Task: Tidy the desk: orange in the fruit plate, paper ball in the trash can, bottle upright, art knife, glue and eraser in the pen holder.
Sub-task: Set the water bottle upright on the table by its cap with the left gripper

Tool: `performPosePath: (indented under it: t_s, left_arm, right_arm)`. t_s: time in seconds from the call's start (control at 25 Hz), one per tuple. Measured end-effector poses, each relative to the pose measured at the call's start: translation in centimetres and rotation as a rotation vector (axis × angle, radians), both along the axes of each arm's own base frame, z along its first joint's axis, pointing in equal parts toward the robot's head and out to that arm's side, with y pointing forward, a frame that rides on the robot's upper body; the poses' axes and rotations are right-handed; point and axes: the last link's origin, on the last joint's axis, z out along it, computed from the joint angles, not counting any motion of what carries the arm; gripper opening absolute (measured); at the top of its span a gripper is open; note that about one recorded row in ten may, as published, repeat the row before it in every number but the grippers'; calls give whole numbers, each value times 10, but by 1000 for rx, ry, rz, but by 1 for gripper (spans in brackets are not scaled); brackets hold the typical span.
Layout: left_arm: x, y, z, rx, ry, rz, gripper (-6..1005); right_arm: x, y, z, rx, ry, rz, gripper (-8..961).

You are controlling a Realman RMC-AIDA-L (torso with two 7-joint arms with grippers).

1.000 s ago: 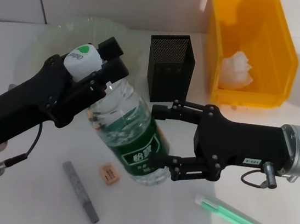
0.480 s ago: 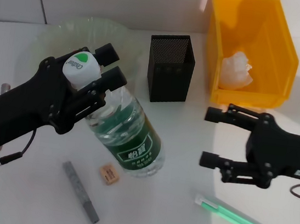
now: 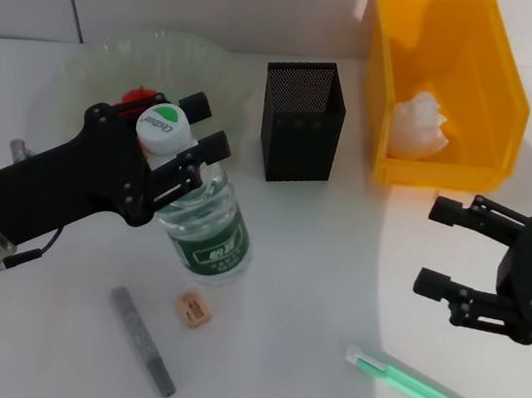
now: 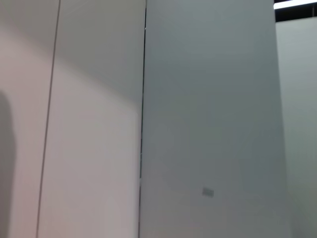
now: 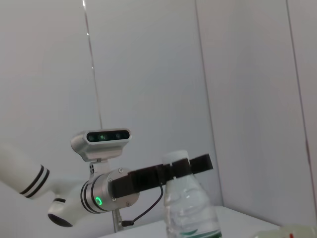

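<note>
Head view: the bottle (image 3: 205, 232) stands nearly upright on the desk (image 3: 316, 265), neck clenched by the left gripper (image 3: 193, 143), just in front of the fruit plate (image 3: 87, 68) holding the orange (image 3: 136, 96); the eraser (image 3: 193, 308) lies just beside its base; the pen holder (image 3: 302, 120) stands near; the right gripper (image 3: 441, 247) hangs released, well apart, bare desk between; the paper ball (image 3: 421, 121) sits in the trash can (image 3: 507, 93).

bare table (image 3: 323, 285) between bottle (image 3: 202, 225) and right tool (image 3: 446, 247), pen holder (image 3: 302, 120) behind
</note>
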Motion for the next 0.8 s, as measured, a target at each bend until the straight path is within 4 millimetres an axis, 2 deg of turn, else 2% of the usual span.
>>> performPosePath:
  t_s: [0.32,0.6,0.64,0.8]
  left_arm:
    - [-24,7,7,117,88,104,427]
    - [-29,10,8,138,109,127,426]
    - [-34,16,10,168,145,162,426]
    - [-37,21,10,190,172,182,425]
  right_arm:
    - [10,-8,5,16,-12,-34,825]
    - [10,-8,3,4,-24,-31,825]
    - [10,-8,2,4,-25,-30,825]
    - [10,-6,2,10,-32,-34,825]
